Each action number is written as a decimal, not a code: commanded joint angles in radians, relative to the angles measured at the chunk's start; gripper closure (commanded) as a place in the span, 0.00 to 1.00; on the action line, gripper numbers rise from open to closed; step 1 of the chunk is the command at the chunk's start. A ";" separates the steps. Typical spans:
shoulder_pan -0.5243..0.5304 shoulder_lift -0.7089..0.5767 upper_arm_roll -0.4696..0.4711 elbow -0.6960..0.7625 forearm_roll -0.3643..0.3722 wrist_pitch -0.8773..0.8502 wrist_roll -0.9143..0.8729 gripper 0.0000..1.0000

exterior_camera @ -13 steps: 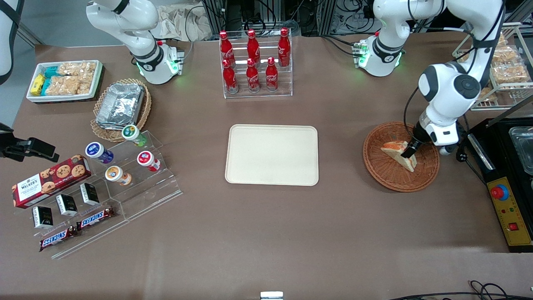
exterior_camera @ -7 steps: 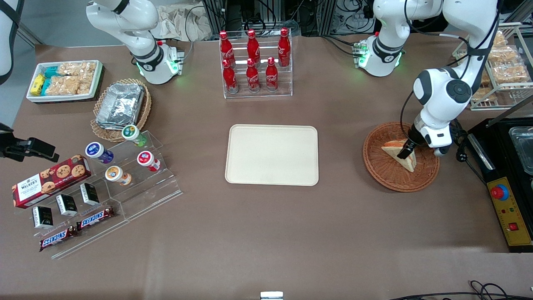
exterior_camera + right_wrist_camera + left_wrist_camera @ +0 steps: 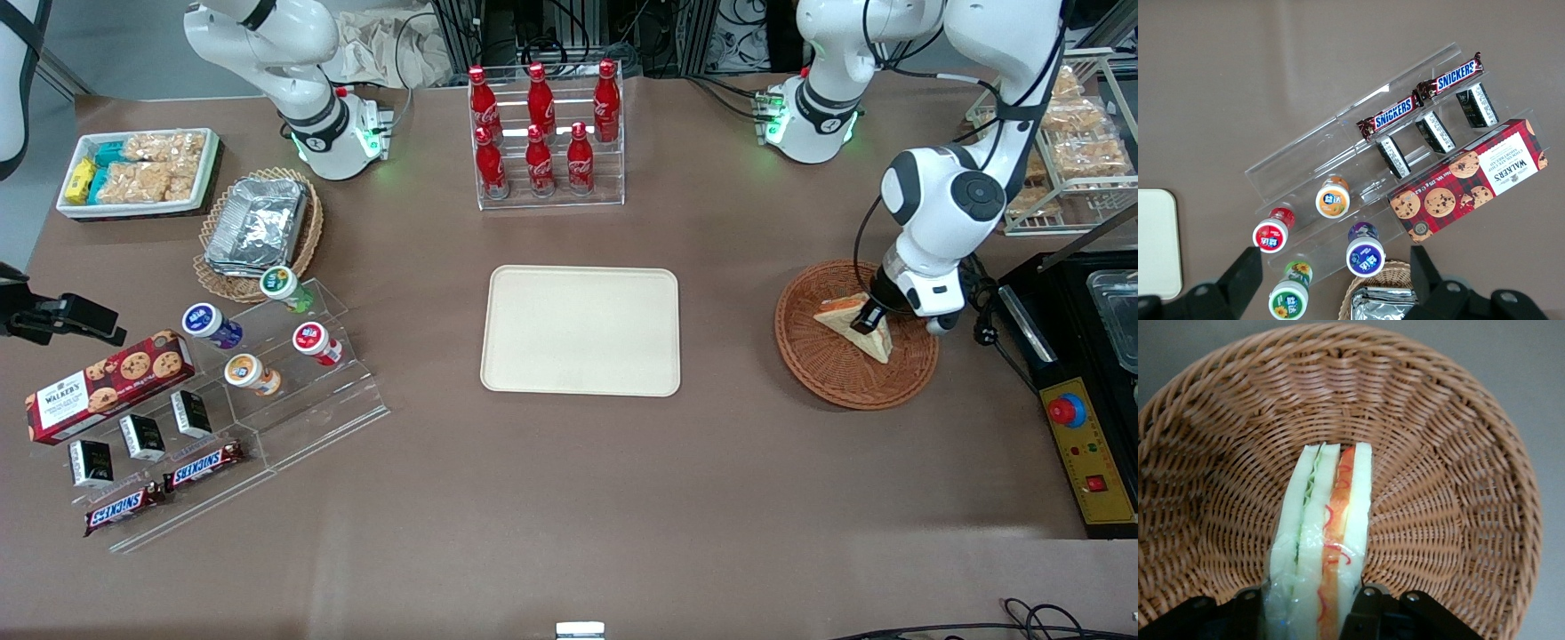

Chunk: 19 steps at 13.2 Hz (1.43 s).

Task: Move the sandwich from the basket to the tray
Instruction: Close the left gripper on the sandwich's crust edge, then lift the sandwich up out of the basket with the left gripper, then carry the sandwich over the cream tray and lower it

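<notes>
The sandwich, a pale wedge with orange and green layers, lies in the reddish-brown wicker basket toward the working arm's end of the table. My left gripper is down in the basket, shut on the sandwich. In the left wrist view the black fingers press against both bread faces of the sandwich, with the basket weave all around; the gripper holds the wedge's wide end. The cream tray lies bare at the table's middle, and its corner shows in the right wrist view as tray.
A rack of red cola bottles stands farther from the front camera than the tray. A black appliance with a red button sits beside the basket. A wire rack of snack bags stands near the working arm. Acrylic shelves of snacks lie toward the parked arm's end.
The left wrist has come down a little over the sandwich, its fingers now closed on the wedge. The sandwich has barely shifted in the basket.
</notes>
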 commanded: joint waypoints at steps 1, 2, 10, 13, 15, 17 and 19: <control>-0.007 -0.088 -0.011 0.055 -0.001 -0.159 -0.006 1.00; -0.007 -0.126 -0.019 0.090 0.006 -0.250 -0.002 1.00; -0.007 -0.191 -0.118 0.749 0.021 -1.104 0.208 1.00; -0.006 -0.189 -0.246 0.865 0.023 -1.172 0.373 1.00; -0.006 -0.180 -0.342 0.896 0.024 -1.189 0.458 1.00; -0.004 -0.157 -0.427 0.888 0.023 -1.182 0.475 1.00; -0.007 -0.121 -0.493 0.855 0.026 -1.127 0.462 1.00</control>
